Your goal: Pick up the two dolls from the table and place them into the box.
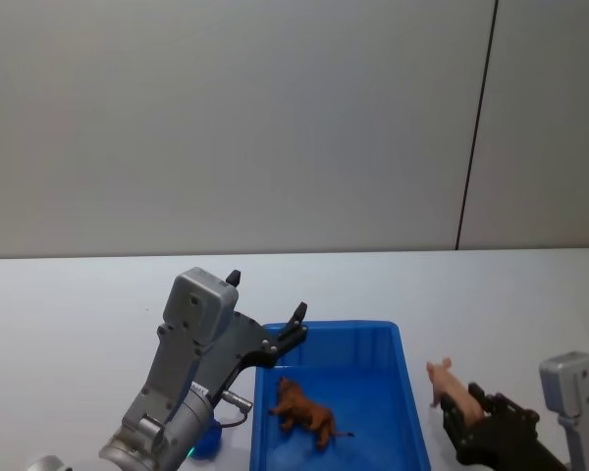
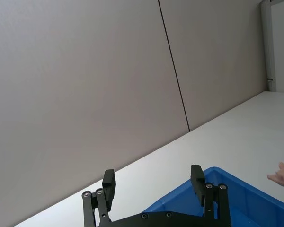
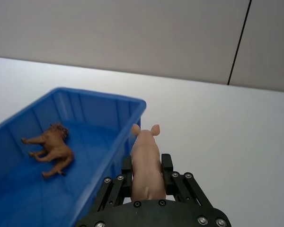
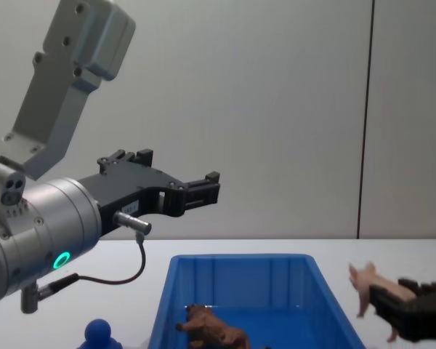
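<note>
**Lion in box, pig in the right tool beside it**

Landmark: the blue box (image 1: 346,325), which sits on the white bench (image 1: 74,294). All positions are given from it.

- The lion (image 1: 304,410) is inside the box, down on its floor. It is nearer the left wall than the right and touches neither tool.
- The pig (image 1: 448,385) is outside the box, just beyond the right wall at about rim height. Its snout points away from the robot.
- The right tool (image 3: 146,165) is closed narrow on the pig's flanks, one finger on each side of the body. Head and ears stick out past the fingertips. The feet are clear of the bench.
- The left tool (image 2: 153,182) is spread wide and holds nothing. It is raised over the far left corner of the box, well above the rim (in the chest view it sits high over the box).
- A blue round-knobbed object (image 4: 98,333) stands on the bench just left of the box's near left corner.
</note>
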